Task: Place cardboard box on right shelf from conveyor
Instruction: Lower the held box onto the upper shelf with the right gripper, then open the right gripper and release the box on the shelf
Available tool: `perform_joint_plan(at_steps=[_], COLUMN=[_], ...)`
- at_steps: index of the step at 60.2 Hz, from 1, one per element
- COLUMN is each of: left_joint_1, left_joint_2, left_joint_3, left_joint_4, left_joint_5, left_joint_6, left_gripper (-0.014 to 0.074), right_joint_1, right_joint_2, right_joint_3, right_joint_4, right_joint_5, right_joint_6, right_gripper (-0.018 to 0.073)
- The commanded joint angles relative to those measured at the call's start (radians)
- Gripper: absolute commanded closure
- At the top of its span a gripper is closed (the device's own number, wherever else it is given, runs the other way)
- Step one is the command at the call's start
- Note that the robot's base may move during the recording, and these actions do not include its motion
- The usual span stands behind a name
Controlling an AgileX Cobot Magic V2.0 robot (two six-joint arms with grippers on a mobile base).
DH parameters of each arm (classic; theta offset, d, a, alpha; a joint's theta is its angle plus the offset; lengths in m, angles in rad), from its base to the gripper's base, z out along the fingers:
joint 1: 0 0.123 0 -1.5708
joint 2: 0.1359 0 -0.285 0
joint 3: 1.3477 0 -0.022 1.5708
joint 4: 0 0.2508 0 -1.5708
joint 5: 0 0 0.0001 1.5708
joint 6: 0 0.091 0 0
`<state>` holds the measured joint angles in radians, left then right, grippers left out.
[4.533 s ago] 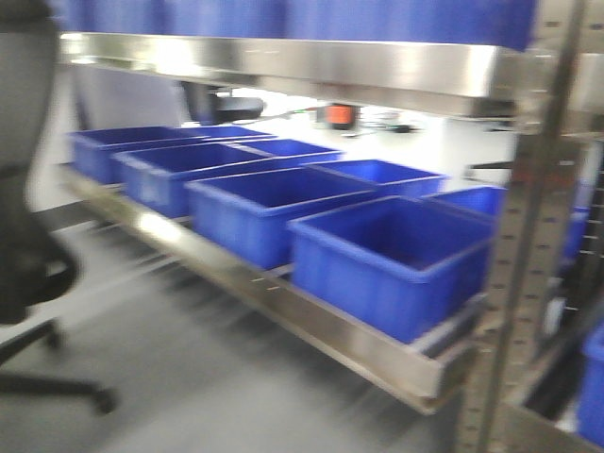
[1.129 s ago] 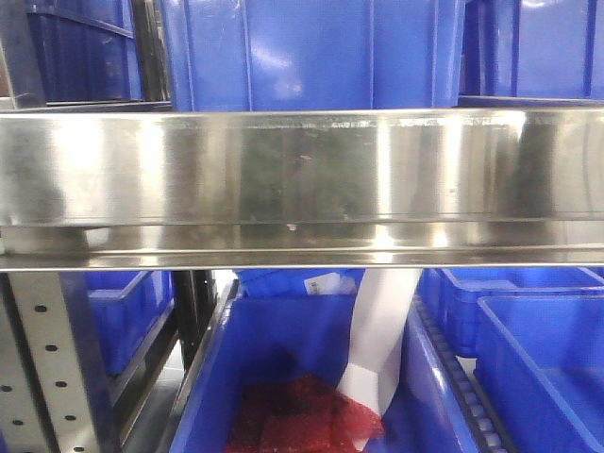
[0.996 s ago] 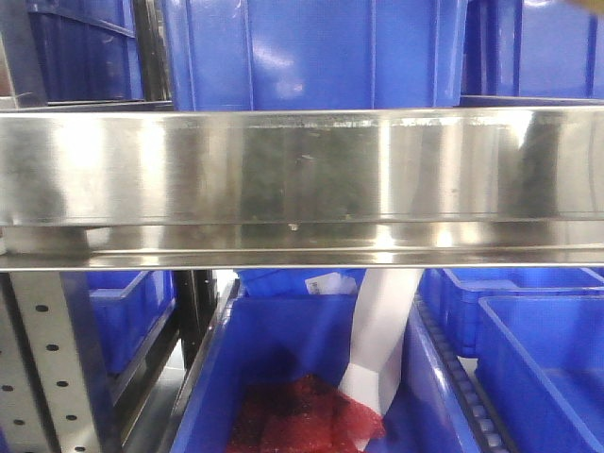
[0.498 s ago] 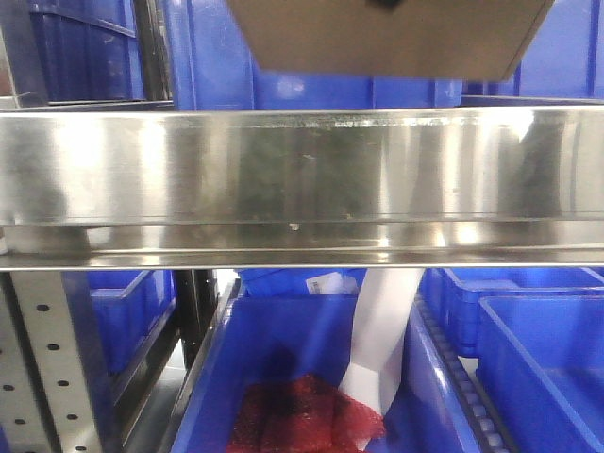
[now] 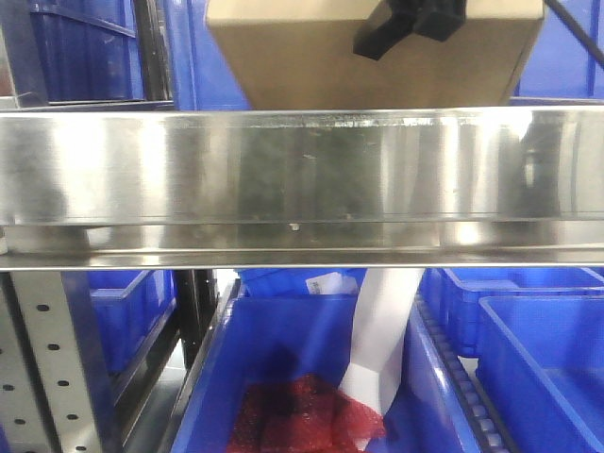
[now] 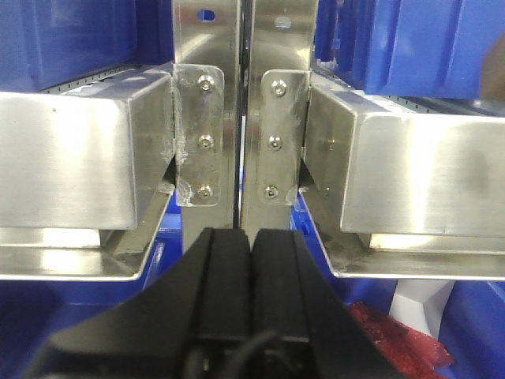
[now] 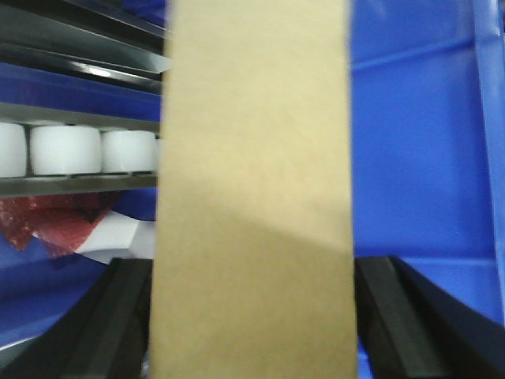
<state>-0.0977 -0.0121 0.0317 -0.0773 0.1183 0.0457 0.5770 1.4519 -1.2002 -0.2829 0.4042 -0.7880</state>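
Right fingers (image 7: pixel 102 324) clamp the cardboard box (image 7: pixel 252 205) from both sides.
Left fingers (image 6: pixel 223 272) are pressed together, facing a perforated upright (image 6: pixel 241 103). The box hangs above the right shelf (image 5: pixel 302 179) lip, before blue bins (image 5: pixel 311 57).

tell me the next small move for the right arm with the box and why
Probably ease the cardboard box down and forward onto the right shelf. In the front view the box sits just above the shelf's steel lip, in front of a blue bin, with the right gripper clamped on its sides in the wrist view. Whether it already touches the shelf cannot be told, so lower slowly before opening the jaws.
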Motion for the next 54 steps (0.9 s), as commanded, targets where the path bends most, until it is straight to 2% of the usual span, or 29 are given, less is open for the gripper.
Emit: perform_joint_plan(at_steps=[1, 12, 21, 32, 40, 45, 50, 54], left_joint_1=[-0.004, -0.004, -0.004, -0.004, -0.004, -0.004, -0.004, -0.004], left_joint_2=[-0.015, -0.015, -0.015, -0.015, -0.015, -0.015, -0.015, -0.015], left_joint_3=[0.009, 0.009, 0.009, 0.009, 0.009, 0.009, 0.009, 0.009], left_joint_4=[-0.006, -0.006, -0.006, -0.006, -0.006, -0.006, -0.006, -0.006], left_joint_5=[-0.084, -0.084, -0.084, -0.084, -0.084, -0.084, -0.084, -0.084], left_joint_6=[0.0, 0.0, 0.0, 0.0, 0.0, 0.0, 0.0, 0.0], left_gripper=[0.0713, 0.0712, 0.0713, 0.0713, 0.0713, 0.0713, 0.0713, 0.0713], right_joint_1=[-0.011, -0.011, -0.011, -0.011, -0.011, -0.011, -0.011, -0.011], right_joint_2=[-0.037, -0.046, -0.072, -0.124, -0.17, -0.213, -0.268, -0.327], right_joint_3=[-0.039, -0.039, -0.039, -0.039, -0.034, -0.004, 0.05, 0.12], right_joint_4=[-0.007, 0.028, 0.156, 0.291, 0.317, 0.308, 0.289, 0.272], right_joint_5=[-0.059, -0.054, -0.049, -0.008, 0.005, -0.024, -0.076, -0.147], right_joint_6=[0.026, 0.065, 0.1, 0.209, 0.372, 0.549, 0.71, 0.837], right_gripper=[-0.0036, -0.0036, -0.0036, -0.0036, -0.0027, 0.0013, 0.0102, 0.0233])
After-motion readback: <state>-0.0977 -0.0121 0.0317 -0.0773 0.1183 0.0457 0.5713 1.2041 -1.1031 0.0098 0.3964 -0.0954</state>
